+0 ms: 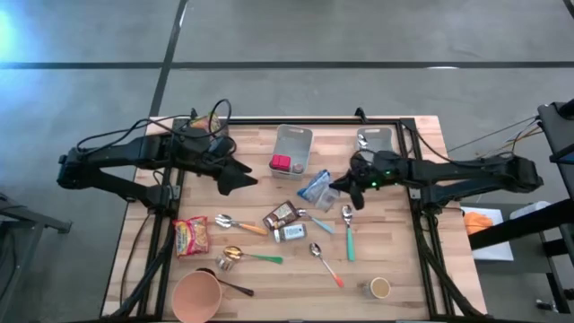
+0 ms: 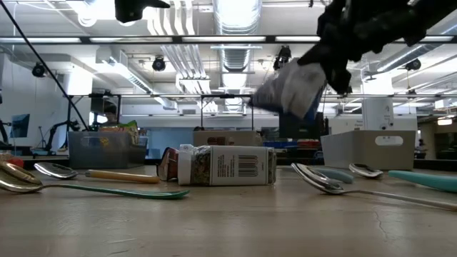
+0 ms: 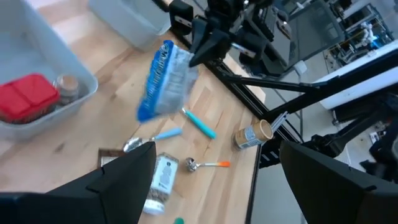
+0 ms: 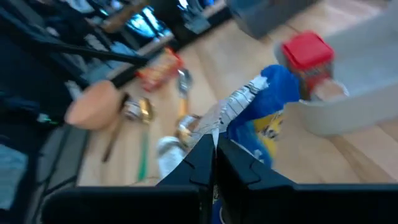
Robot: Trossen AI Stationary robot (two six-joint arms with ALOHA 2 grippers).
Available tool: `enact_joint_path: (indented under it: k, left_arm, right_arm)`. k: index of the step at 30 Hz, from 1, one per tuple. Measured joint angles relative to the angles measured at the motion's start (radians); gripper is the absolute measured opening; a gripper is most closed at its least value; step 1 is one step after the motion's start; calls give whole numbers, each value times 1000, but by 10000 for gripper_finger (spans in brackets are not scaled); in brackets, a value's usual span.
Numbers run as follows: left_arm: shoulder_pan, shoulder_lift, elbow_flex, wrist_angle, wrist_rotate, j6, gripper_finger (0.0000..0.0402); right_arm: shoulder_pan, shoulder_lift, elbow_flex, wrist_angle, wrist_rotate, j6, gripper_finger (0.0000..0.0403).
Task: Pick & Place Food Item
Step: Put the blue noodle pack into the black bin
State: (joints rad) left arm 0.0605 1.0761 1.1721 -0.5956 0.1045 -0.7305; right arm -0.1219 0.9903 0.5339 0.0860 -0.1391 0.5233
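My right gripper (image 1: 339, 184) is shut on a blue and clear food bag (image 1: 315, 187) and hangs over the middle of the table. The low view shows the bag (image 2: 291, 89) in the air, well above the tabletop. A grey bin (image 1: 292, 144) stands just beyond it at the far edge, with a red-lidded item (image 1: 281, 163) inside. My left gripper (image 3: 217, 177) is open and hovers left of the bin with nothing between its fingers. My right gripper pinches the bag's crimped silver end (image 4: 224, 118) between its two fingers. The fingers come from the table's right side, slanting a little downward. The bag is lifted clear and sticks out past the fingertips, tilted, toward the bin.
On the wood below lie a small jar (image 1: 290, 233), a brown packet (image 1: 280, 213), a red and yellow snack packet (image 1: 191, 235) and several spoons (image 1: 348, 229). An orange cup (image 1: 197, 294) and a small can (image 1: 379, 287) stand near the front edge. A second grey tray (image 1: 375, 137) stands far right.
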Motion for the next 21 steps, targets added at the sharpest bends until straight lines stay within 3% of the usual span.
enact_joint_path:
  k: [9,21]
  left_arm:
    - [0,98,1,200,0,103,344]
    - [1,263,56,256,45,107,344]
  right_arm:
    - [13,-100,0,33,-90,54,8]
    - [75,-15,26,156,-128,59,8]
